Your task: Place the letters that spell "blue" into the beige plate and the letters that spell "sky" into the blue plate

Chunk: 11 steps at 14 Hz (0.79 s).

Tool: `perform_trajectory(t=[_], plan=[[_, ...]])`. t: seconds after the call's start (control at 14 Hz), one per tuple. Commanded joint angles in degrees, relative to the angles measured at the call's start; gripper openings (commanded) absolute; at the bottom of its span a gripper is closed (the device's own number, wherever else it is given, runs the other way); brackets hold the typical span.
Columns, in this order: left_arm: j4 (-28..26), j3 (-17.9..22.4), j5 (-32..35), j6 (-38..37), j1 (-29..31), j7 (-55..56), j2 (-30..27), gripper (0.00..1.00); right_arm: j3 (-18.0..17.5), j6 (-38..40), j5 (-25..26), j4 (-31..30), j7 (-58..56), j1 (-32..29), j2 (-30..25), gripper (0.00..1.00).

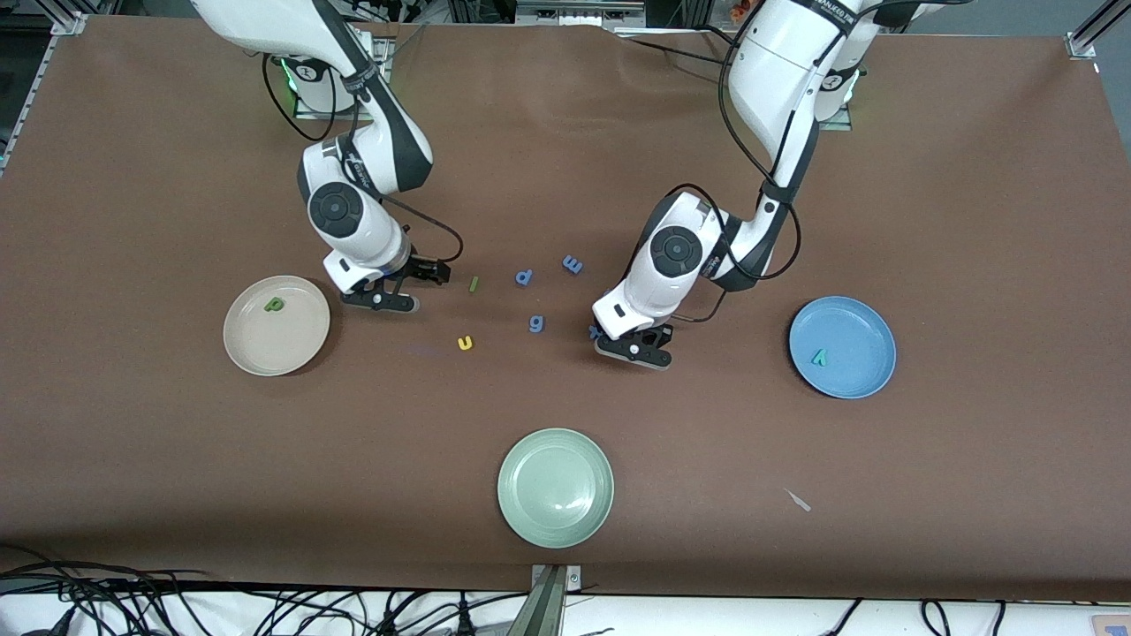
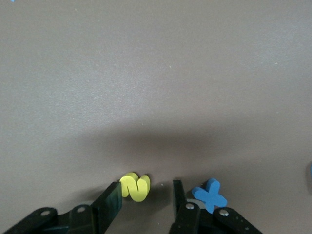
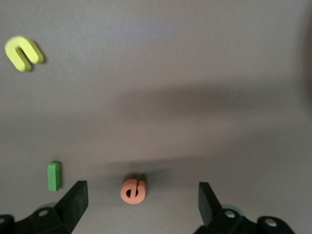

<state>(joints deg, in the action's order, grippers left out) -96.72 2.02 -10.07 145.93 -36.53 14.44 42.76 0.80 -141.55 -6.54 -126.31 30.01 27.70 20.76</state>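
Your left gripper (image 2: 146, 204) stands half-open around the curly yellow s (image 2: 135, 186) (front view hides it), right gripper (image 3: 141, 197) wide open.

The tabletop (image 1: 565, 159) is plain dark brown. Between the black fingers of the left gripper (image 2: 146, 202) lies a yellow s (image 2: 135, 186), and just beside that gripper lies a blue x (image 2: 209, 195). Between the black fingers of the right gripper (image 3: 141, 197) lies an orange e (image 3: 132, 190), with a green l (image 3: 54, 175) beside it and a yellow u (image 3: 22, 52) further away. The beige plate (image 1: 256, 349) holds a green letter (image 1: 274, 305), the blue plate (image 1: 861, 371) holds a teal letter (image 1: 820, 357), and the third plate (image 1: 556, 521) is pale green.
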Motion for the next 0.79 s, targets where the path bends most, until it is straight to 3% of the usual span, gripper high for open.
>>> perform_trajectory(t=[0.0, 0.21, 0.5, 0.72], plan=[[1.10, 0.79, -0.92, 0.32, -0.56, -0.91, 1.44, 0.51, -1.42, -3.64, -0.67, -3.59, 3.03, 0.41, -1.24, 1.00], [1.01, 1.05, -0.92, 0.32, -0.56, -0.91, 1.62, 0.45, -1.68, -5.13, -0.67, -5.00, 3.83, 1.38, -1.25, 1.00], [0.92, 1.05, -0.83, 0.32, -0.56, -0.91, 1.62, 0.07, -1.68, -7.86, -0.67, -6.32, 3.83, 1.56, -0.63, 1.00], [0.92, 1.14, -0.92, 0.23, -0.56, -0.91, 1.36, 0.03, -1.68, -8.64, -0.67, -6.40, 3.83, 1.56, -0.10, 0.98]])
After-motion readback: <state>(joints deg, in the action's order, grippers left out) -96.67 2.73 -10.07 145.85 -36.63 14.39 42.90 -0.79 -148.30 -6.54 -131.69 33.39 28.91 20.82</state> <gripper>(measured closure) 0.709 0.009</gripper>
